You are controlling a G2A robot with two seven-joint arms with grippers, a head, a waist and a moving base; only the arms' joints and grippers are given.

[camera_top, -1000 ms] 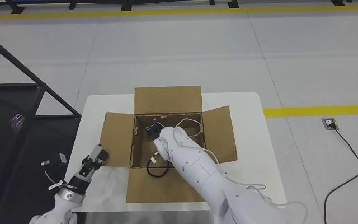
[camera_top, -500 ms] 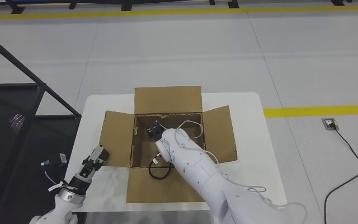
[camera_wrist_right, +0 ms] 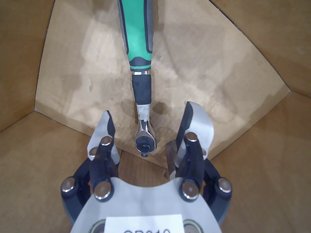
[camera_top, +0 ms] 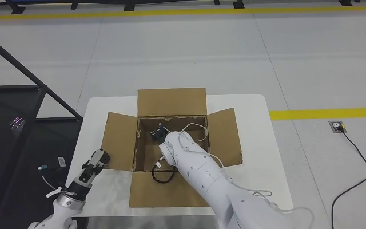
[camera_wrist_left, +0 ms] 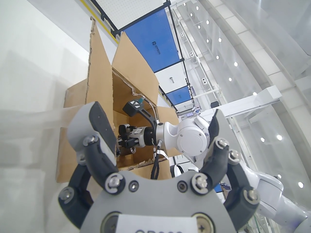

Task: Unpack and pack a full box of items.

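Right wrist view: our right gripper [camera_wrist_right: 148,111] has settled in the box [camera_wrist_right: 243,25], open jaws flanking the ratchet [camera_wrist_right: 137,25] head; we expect a grasp next. The left gripper [camera_wrist_left: 156,109] withdrew slightly, jaws open.

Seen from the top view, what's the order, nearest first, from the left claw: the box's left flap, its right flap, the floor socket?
1. The left flap, just beside the left gripper.
2. The right flap, on the opposite side.
3. The floor socket, farthest out, past that flap.

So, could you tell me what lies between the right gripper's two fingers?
The metal head of the ratchet wrench, on the cardboard box floor, clear of both fingers, in the right wrist view.
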